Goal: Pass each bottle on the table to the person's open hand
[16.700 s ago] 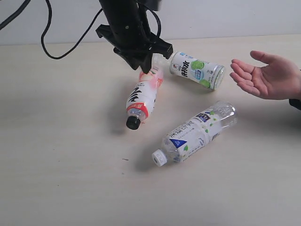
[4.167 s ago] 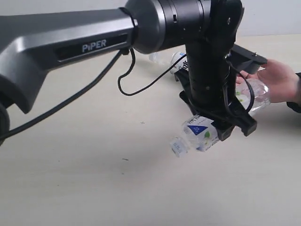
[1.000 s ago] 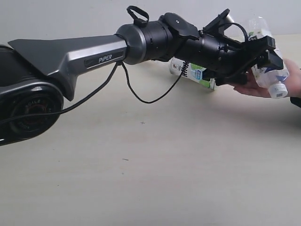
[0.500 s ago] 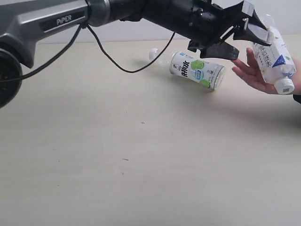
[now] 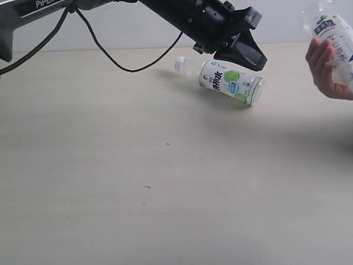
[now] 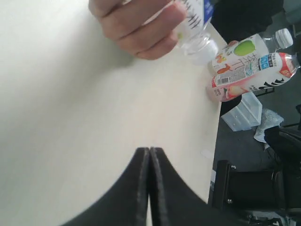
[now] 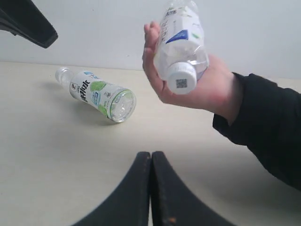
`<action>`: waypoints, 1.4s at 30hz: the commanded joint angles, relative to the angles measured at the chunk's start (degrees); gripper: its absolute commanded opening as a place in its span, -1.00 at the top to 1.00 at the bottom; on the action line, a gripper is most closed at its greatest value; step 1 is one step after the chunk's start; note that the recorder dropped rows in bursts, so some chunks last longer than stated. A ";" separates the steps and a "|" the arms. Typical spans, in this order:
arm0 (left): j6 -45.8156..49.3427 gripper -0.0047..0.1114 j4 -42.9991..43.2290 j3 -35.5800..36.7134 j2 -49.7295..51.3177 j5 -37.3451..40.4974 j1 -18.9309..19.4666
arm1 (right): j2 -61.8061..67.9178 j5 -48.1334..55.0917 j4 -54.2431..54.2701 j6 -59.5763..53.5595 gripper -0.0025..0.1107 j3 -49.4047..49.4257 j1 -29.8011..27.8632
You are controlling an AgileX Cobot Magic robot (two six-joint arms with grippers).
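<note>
A white-capped bottle with a green and white label (image 5: pixel 231 81) (image 7: pixel 99 94) lies on its side on the beige table (image 5: pixel 138 165). The person's hand (image 5: pixel 328 69) (image 7: pixel 202 87) (image 6: pixel 136 23) is closed around a clear bottle with a blue-marked label (image 5: pixel 331 27) (image 7: pixel 181 42), held up off the table at the right. My left gripper (image 5: pixel 255 59) (image 6: pixel 149 151) hovers just above the lying bottle, shut and empty. My right gripper (image 7: pixel 151 155) is shut and empty, low over the table; the exterior view does not show it.
In the left wrist view, a pink-red labelled bottle (image 6: pixel 256 80) and a green-apple labelled bottle (image 6: pixel 244 49) sit past the table's edge (image 6: pixel 217 122). A black cable (image 5: pixel 127 66) hangs from my left arm over the table's back.
My left gripper has let go of the blue-marked bottle, pulled back to the left and shut. The hand has closed on that bottle and raised it up and to the right.
</note>
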 commanded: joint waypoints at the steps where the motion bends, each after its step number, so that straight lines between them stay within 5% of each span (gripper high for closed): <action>1: 3.68 0.92 -0.29 1.43 -1.12 0.46 0.21 | -0.21 -0.54 -0.21 -0.17 0.96 0.33 0.26; 9: 13.16 0.92 -0.71 21.29 -9.84 -6.27 -0.01 | -0.21 -0.54 0.01 -0.17 0.96 0.33 0.26; 28: 17.35 0.92 -1.87 81.02 -65.43 -63.02 -0.01 | -0.21 -0.54 0.01 -0.17 0.96 0.33 0.26; 36: 17.35 0.92 -1.77 98.59 -90.25 -64.71 -0.01 | -0.21 -0.54 0.01 -0.17 0.96 0.33 0.26; 42: 17.35 0.92 -1.62 104.39 -102.53 -64.71 -0.01 | -0.21 -0.54 0.01 -0.17 0.96 0.33 0.26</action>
